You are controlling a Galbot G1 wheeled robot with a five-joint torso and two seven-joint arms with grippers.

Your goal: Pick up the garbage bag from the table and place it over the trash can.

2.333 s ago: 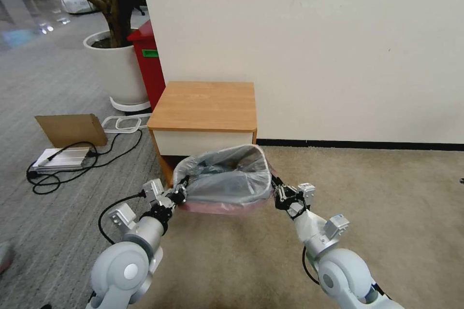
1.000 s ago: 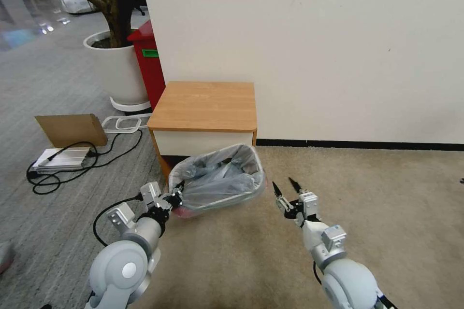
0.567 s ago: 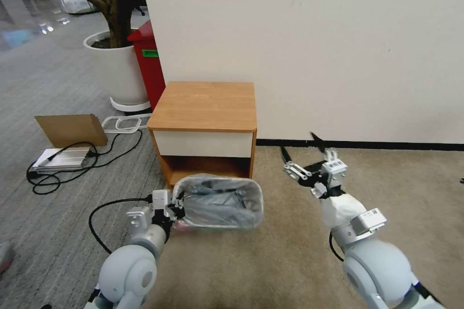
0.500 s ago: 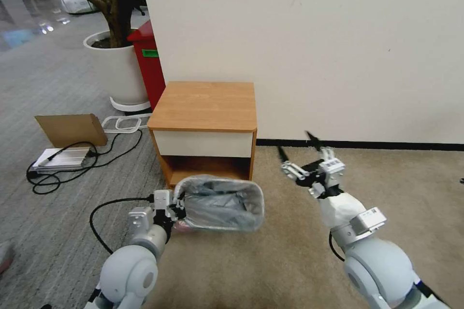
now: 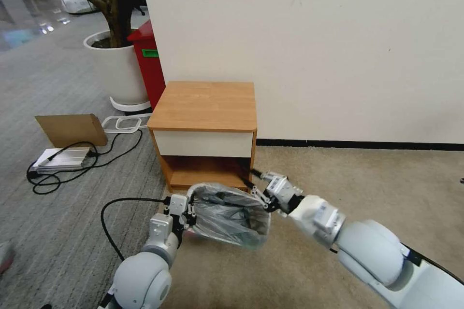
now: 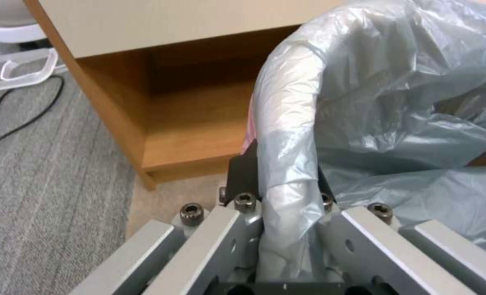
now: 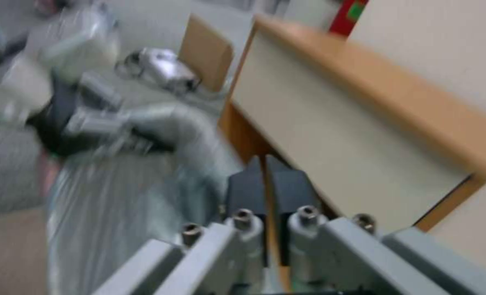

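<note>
The left pincer (image 5: 191,212), sitting lower left of centre in the head view, is clamping down on the bag-covered rim of the small pink rectangular plastic trash can (image 5: 227,193); in the left wrist view its black fingers (image 6: 242,172) are pinching the wrapped rim between them, closed tight on the plastic. The thin crinkly translucent grey garbage bag (image 5: 232,217) is draping over the can's rim and sagging down inside it, with a bit of the can's pinkish-red edge (image 6: 249,131) peeking out next to the finger. The can is tilting a little, held up off the beige carpet (image 5: 338,178) just in front of the small light-brown wooden nightstand (image 5: 205,106) with the white drawer front.

The right pincer (image 5: 256,188) is reaching in from the lower right of the frame to the far right corner of the can's rim. In the right wrist view its two black fingers (image 7: 246,190) are sitting almost together with only a thin slit between them, and I honestly can't tell if there's any bag in there.

The wooden tabletop itself is bare.
</note>
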